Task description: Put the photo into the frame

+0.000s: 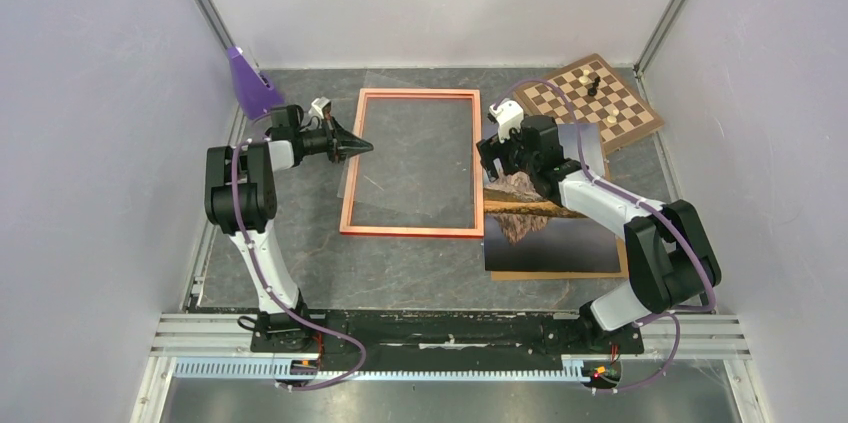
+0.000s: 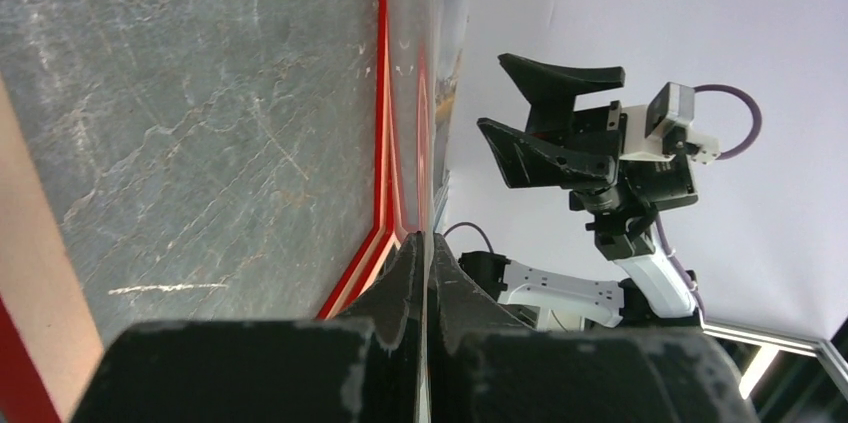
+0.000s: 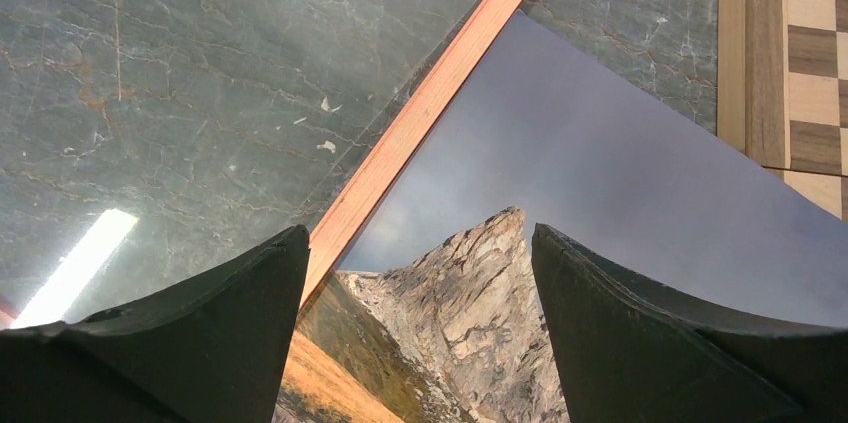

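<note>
L gripper (image 1: 364, 148) pinches clear pane (image 2: 412, 93) up off the frame (image 1: 412, 94); R gripper (image 3: 420, 235) spread over the photo (image 1: 550, 243) so I can grab it.

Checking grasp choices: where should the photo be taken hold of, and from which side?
Probably the long left edge of the photo, beside the frame, approached from above by the open right gripper. It lies flat, face up on a board, so only a thin edge can be pinched.

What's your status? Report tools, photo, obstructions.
Left tool shut on clear sheet at left rail of frame. Right tool open above photo. Photo outside frame, on its right. Sheet lies across opening.
</note>
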Robot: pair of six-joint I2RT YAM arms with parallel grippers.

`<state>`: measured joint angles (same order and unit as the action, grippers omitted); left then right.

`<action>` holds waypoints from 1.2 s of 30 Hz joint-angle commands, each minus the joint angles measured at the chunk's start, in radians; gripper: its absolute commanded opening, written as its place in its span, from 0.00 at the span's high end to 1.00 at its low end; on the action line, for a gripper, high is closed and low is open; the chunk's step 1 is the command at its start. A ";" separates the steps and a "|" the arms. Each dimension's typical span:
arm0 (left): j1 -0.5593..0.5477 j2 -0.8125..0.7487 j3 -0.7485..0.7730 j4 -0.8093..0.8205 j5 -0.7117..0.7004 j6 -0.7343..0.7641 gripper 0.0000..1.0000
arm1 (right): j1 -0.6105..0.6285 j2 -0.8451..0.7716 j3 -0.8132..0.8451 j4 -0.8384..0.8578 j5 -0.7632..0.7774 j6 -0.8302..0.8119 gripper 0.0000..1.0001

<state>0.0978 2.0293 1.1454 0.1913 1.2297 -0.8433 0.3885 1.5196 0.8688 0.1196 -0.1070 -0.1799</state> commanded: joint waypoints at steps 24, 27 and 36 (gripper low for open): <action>-0.022 0.020 -0.052 0.191 0.004 -0.110 0.98 | -0.002 -0.005 -0.004 0.046 -0.002 -0.001 0.15; -0.024 0.026 -0.076 0.273 0.010 -0.181 0.98 | -0.003 -0.003 -0.002 0.045 -0.004 0.001 0.15; -0.026 0.102 -0.150 0.901 0.038 -0.696 0.98 | -0.002 -0.004 -0.002 0.045 -0.002 0.000 0.16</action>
<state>0.0776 2.1052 1.0012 0.7422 1.2407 -1.2682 0.3885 1.5196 0.8684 0.1200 -0.1074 -0.1795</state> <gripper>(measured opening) 0.033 0.848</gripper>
